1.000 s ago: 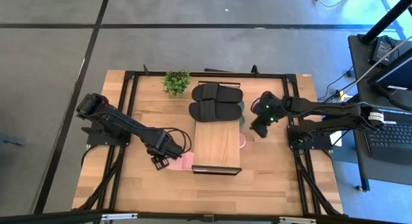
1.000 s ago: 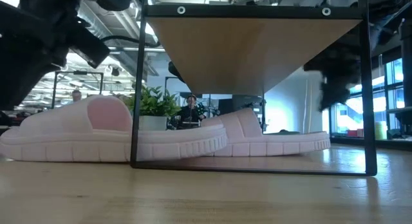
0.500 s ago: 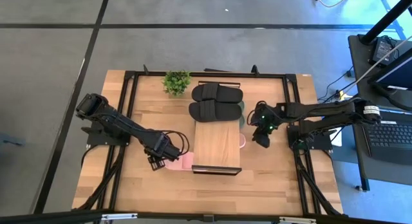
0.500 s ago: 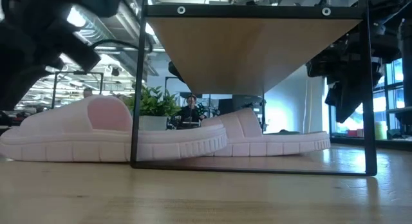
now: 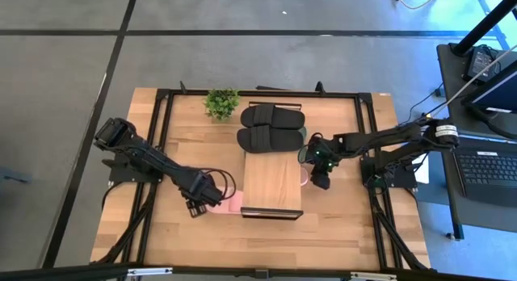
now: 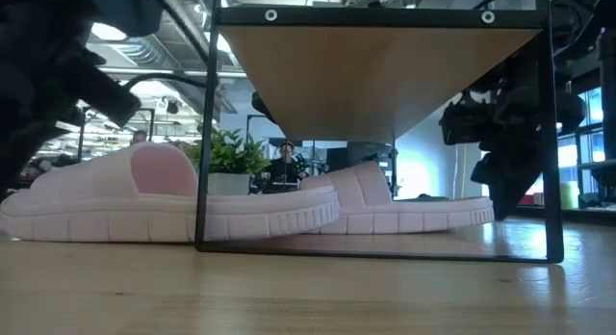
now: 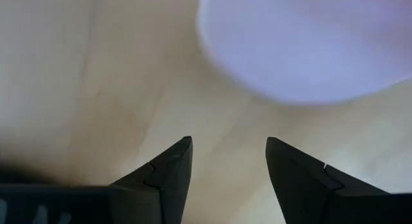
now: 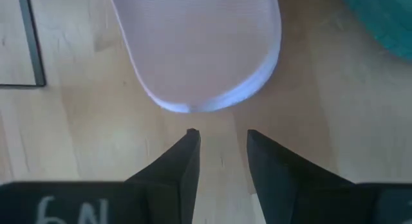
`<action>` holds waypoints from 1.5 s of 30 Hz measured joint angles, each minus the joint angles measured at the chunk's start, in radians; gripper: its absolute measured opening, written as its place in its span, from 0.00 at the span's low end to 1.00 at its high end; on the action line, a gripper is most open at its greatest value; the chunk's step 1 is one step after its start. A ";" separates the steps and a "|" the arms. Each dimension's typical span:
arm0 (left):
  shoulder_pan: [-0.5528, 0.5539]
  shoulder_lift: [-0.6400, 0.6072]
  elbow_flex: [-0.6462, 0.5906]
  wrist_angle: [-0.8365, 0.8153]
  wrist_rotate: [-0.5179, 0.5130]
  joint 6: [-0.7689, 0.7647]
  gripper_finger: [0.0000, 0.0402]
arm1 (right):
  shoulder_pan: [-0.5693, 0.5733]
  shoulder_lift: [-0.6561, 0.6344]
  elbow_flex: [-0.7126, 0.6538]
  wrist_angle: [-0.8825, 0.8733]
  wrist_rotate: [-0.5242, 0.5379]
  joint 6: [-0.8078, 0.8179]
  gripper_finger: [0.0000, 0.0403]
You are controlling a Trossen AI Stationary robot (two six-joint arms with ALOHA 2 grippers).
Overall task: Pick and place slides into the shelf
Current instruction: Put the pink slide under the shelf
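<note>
The shelf (image 5: 273, 182) stands mid-table, and two pale pink slides lie flat on the tabletop under it. One pink slide (image 5: 232, 202) (image 6: 144, 205) pokes out past the shelf's left side. The other pink slide (image 5: 304, 177) (image 6: 414, 208) shows its end at the right side. My left gripper (image 5: 205, 203) (image 7: 228, 161) is open, just short of the left slide's end (image 7: 302, 50). My right gripper (image 5: 320, 178) (image 8: 221, 147) is open by a narrow gap, just short of the right slide's rounded end (image 8: 199, 56). Two black slides (image 5: 271, 126) lie on top of the shelf.
A small potted plant (image 5: 221, 102) stands near the far edge, left of the black slides. A dark green slide (image 8: 386, 18) (image 5: 302, 144) lies beside the black pair, close to my right gripper. Dark frame rails (image 5: 161, 127) run along both table sides.
My right gripper has moved toward the table's near edge and left toward the shelf, coming down close to the right pink slide's end. The slides and the shelf have stayed where they were.
</note>
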 joint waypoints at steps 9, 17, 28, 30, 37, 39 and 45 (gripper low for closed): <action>0.001 0.000 0.000 0.151 -0.002 -0.043 0.47 | 0.014 0.022 0.000 0.044 -0.009 0.000 0.32; 0.007 0.000 0.000 0.222 0.000 -0.061 0.47 | 0.044 0.022 0.000 0.070 -0.010 0.016 0.32; 0.007 0.000 0.000 0.358 0.005 -0.112 0.47 | 0.053 0.022 0.000 0.075 -0.010 0.038 0.32; 0.007 0.000 0.000 0.410 0.006 -0.115 0.47 | 0.053 0.022 0.000 0.076 -0.010 0.039 0.32; 0.007 0.000 0.000 0.493 0.007 -0.141 0.47 | 0.053 0.021 -0.001 0.074 -0.010 0.039 0.32; 0.008 0.000 0.000 0.503 0.005 -0.141 0.47 | 0.053 0.021 -0.001 0.074 -0.010 0.039 0.32; 0.026 0.000 0.000 0.512 0.004 -0.138 0.47 | 0.053 0.021 -0.001 0.075 -0.010 0.039 0.32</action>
